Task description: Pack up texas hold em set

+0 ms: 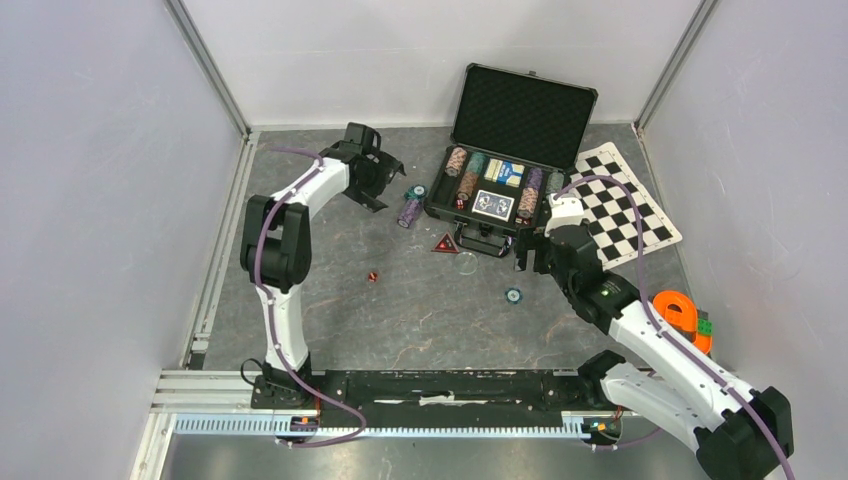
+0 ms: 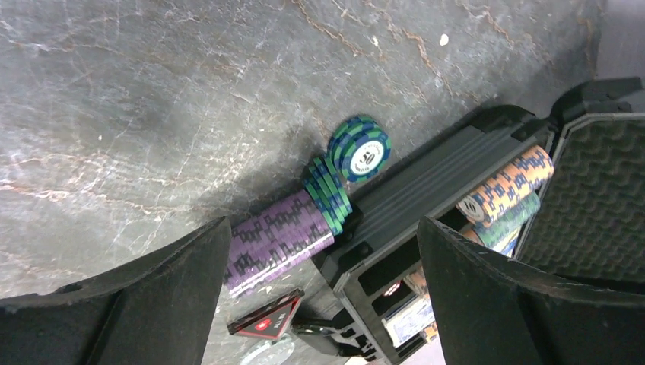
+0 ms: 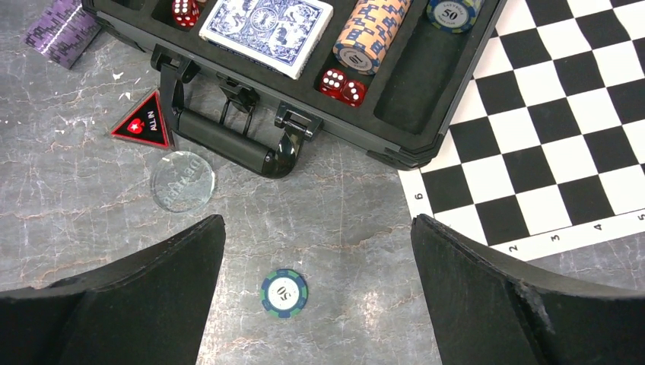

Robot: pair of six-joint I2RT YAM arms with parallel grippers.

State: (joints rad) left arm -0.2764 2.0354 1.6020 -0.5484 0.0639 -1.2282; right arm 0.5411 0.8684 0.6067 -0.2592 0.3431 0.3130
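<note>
The black case [image 1: 525,110] lies open at the back with its foam lid up. It holds chip rows, blue card decks [image 3: 266,26] and red dice [image 3: 342,84]. A purple chip stack [image 1: 410,211] and green chips [image 1: 414,192] lie against the case's left wall [image 2: 426,199]. The red triangular marker [image 1: 445,243], one red die [image 1: 372,277] and a single green-blue chip [image 1: 513,295] lie on the table. My left gripper [image 1: 375,178] is open and empty, left of the purple stack [image 2: 278,237]. My right gripper [image 1: 530,257] is open and empty above the single chip [image 3: 284,293].
A clear round disc [image 3: 182,181] lies beside the case handle [image 3: 228,144]. The black-and-white checkered mat [image 1: 625,205] lies right of the case. An orange ring-shaped object [image 1: 680,312] sits by the right arm. White walls enclose the table.
</note>
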